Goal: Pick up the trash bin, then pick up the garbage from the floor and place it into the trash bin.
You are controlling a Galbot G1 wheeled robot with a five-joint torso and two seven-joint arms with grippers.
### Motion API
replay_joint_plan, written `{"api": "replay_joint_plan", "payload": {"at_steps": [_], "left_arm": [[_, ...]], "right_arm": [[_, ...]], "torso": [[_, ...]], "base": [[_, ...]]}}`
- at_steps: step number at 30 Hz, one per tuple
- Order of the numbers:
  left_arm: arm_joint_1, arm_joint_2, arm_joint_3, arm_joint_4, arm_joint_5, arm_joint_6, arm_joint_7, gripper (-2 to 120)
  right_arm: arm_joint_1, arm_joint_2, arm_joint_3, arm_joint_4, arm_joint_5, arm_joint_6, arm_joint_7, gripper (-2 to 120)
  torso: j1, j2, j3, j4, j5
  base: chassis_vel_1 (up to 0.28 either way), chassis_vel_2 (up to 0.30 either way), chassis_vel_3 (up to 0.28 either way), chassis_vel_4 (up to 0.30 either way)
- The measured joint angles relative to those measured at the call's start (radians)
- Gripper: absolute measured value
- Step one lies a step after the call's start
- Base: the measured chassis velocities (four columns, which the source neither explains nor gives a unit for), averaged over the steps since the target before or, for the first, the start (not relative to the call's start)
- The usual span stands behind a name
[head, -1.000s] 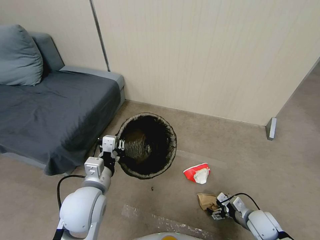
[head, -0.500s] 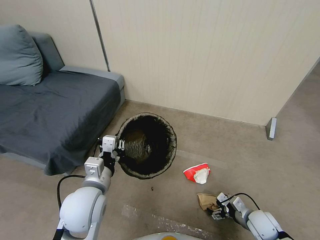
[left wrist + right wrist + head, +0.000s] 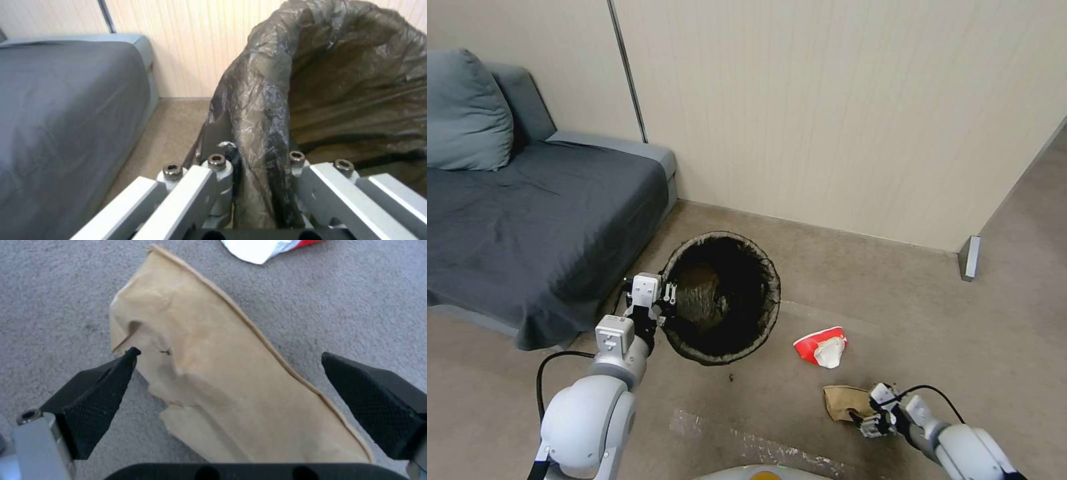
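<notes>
Carpet [image 3: 960, 333] — right gripper [image 3: 227, 373] low, agape

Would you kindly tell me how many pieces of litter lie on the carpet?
2: a flat brown paper bag between the right pincer's open fingers, and a red-and-white wrapper beyond it. More may be hidden.

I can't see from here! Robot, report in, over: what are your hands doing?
Left gripper shut on trash bin rim. Right gripper open, straddling brown paper on the floor. Red-and-white wrapper lies beside it. Nothing in the way.
</notes>
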Motion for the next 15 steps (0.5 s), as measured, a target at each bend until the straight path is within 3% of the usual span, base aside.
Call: {"api": "replay_joint_plan", "payload": {"at_steps": [3,15], "left_arm": [[-0.002,-0.001,0.001,0.003,-0.001,-0.003,0.000,5],[-0.002,-0.002,-0.002,0.005,-0.002,-0.007,0.001,5]], "right_arm": [[-0.004,-0.001,0.000,0.000,-0.002,-0.003,0.000,100],[0.003,-0.003,-0.007,-0.017,-0.011,-0.008,-0.009,100]], "torso": [[0.000,0.000,0.000,0.0000,0.0016],[0.000,0.000,0.000,0.0000,0.0009]], "base": [[0.000,0.000,0.000,0.000],[0.000,0.000,0.000,0.000]]}}
